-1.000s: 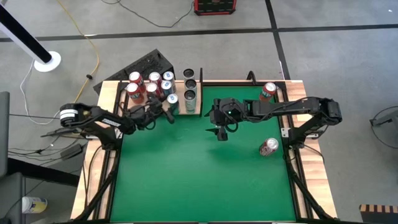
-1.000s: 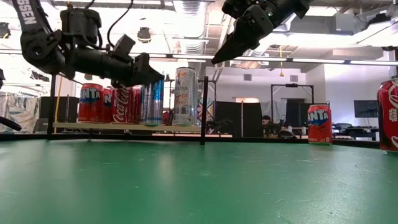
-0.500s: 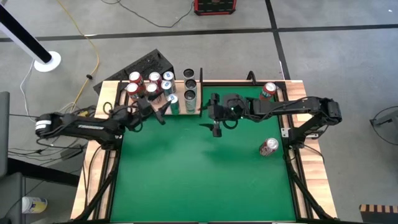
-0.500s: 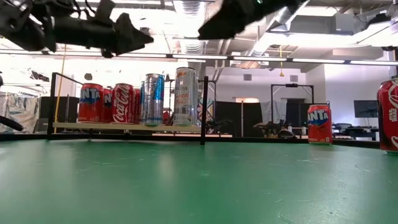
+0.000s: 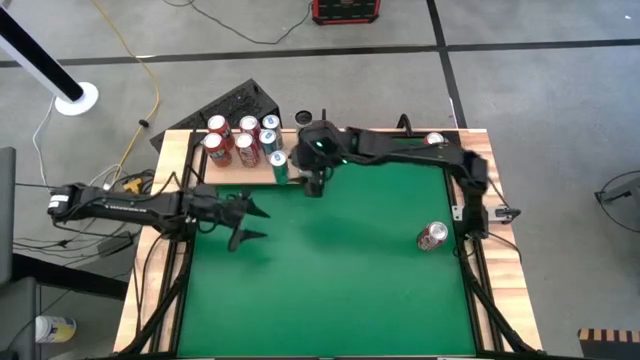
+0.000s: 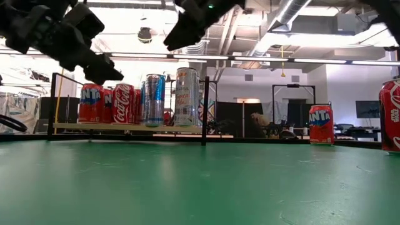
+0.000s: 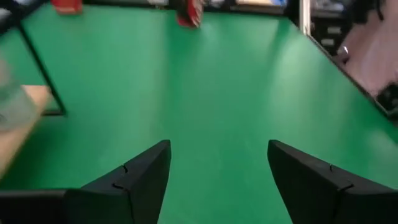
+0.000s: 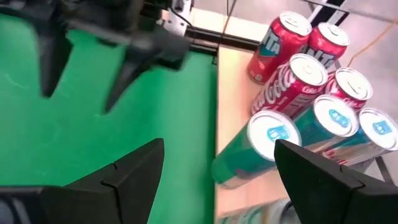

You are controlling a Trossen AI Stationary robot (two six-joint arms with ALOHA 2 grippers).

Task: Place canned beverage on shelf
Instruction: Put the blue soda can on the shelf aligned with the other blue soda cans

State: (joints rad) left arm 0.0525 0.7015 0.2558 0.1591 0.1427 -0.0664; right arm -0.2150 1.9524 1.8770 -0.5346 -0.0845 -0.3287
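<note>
The shelf is a pale-wood board at the table's far left. Several canned beverages stand upright on it, red ones and slim teal-and-silver ones. My right gripper hovers open above the shelf's right end, next to the slim cans, fingers empty. My left gripper is open and empty above the green table, nearer than the shelf, and shows blurred in the right wrist view. One red can stands at the table's right and another stands at the far right corner.
A dark upright post marks the shelf's right end. Left of it stand more cans, partly hidden under my right arm. The green table is bare in the middle and toward the near edge. A dark box sits behind the shelf.
My left gripper has drawn back from the slim can at the shelf's right end toward the table's left and near side, tipping from pointing down to almost level. My right gripper has swung from the table's middle toward the far left, up to the shelf's right end.
</note>
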